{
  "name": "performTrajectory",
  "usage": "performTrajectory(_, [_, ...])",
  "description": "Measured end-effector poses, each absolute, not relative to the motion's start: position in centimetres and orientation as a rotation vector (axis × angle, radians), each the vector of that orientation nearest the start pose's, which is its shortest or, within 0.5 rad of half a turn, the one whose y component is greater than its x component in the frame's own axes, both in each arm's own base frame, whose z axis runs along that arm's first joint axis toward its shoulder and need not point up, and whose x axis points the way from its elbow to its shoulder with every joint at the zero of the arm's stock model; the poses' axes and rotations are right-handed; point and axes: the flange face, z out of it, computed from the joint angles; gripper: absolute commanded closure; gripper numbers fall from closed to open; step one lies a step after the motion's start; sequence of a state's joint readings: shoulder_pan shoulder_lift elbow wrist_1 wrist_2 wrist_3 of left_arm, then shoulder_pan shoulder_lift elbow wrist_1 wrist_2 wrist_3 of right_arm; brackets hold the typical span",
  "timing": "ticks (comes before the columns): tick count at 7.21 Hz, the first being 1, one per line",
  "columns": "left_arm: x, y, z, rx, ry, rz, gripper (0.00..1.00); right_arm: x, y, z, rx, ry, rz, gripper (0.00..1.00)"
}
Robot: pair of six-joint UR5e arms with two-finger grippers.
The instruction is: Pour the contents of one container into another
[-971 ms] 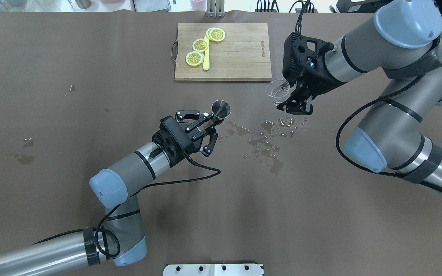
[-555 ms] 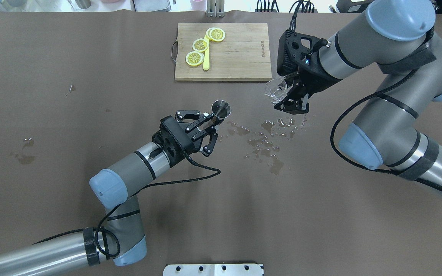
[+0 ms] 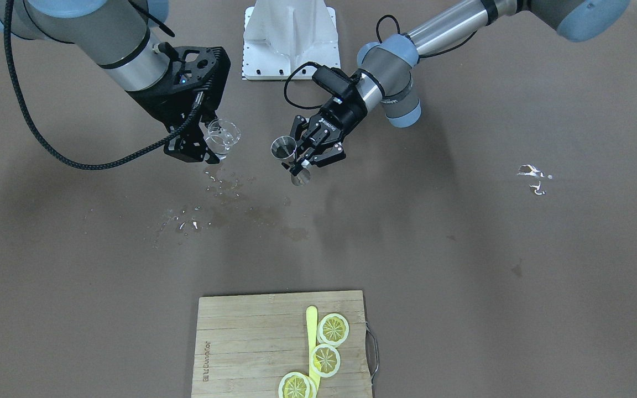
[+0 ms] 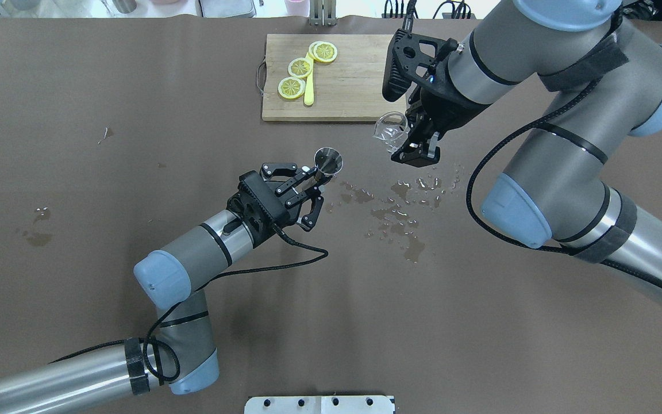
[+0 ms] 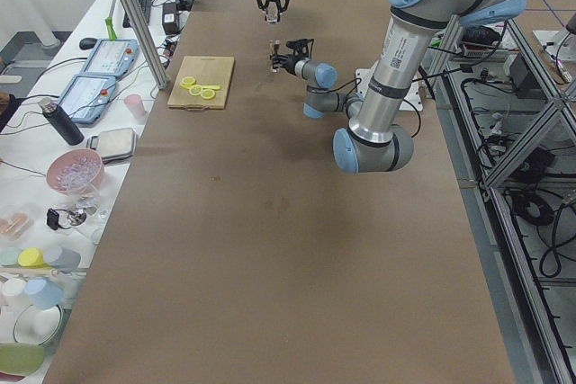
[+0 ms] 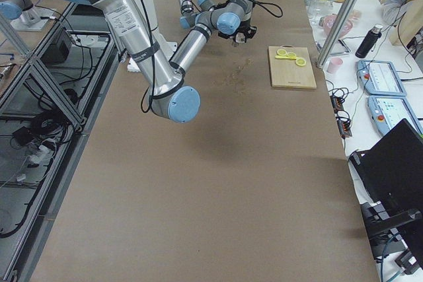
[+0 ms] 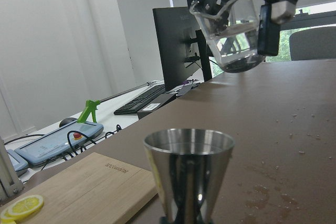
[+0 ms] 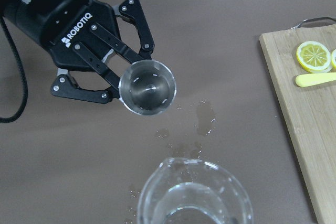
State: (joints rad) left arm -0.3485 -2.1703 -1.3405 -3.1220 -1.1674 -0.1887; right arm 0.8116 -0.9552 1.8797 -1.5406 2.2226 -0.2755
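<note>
A steel jigger (image 4: 328, 160) stands upright above the table, and my left gripper (image 4: 315, 178) is shut on its narrow waist. The right wrist view looks down into the jigger (image 8: 147, 87), whose inside appears empty. My right gripper (image 4: 408, 144) is shut on a clear glass beaker (image 4: 391, 129), held in the air to the right of the jigger and apart from it. In the left wrist view the beaker (image 7: 231, 24) hangs above and beyond the jigger (image 7: 189, 174), slightly tilted, with a little clear liquid at its bottom.
Spilled drops (image 4: 400, 207) wet the brown table between the two grippers. A wooden cutting board (image 4: 354, 80) with lemon slices (image 4: 299, 68) and a yellow knife (image 4: 309, 86) lies at the far edge, just behind the right gripper.
My right arm has carried the beaker to the left, toward the jigger, and slightly toward the cutting board. The left gripper and the jigger have barely moved.
</note>
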Motion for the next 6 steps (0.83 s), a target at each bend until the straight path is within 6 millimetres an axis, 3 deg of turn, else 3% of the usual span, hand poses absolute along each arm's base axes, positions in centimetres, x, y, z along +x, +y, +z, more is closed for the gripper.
performTrajectory(6, [55.9,-38.7,24.7,1.610,1.016,0.316,1.00,-37.8,-48.2,14.6,0.646,-0.866,-1.246,1.00])
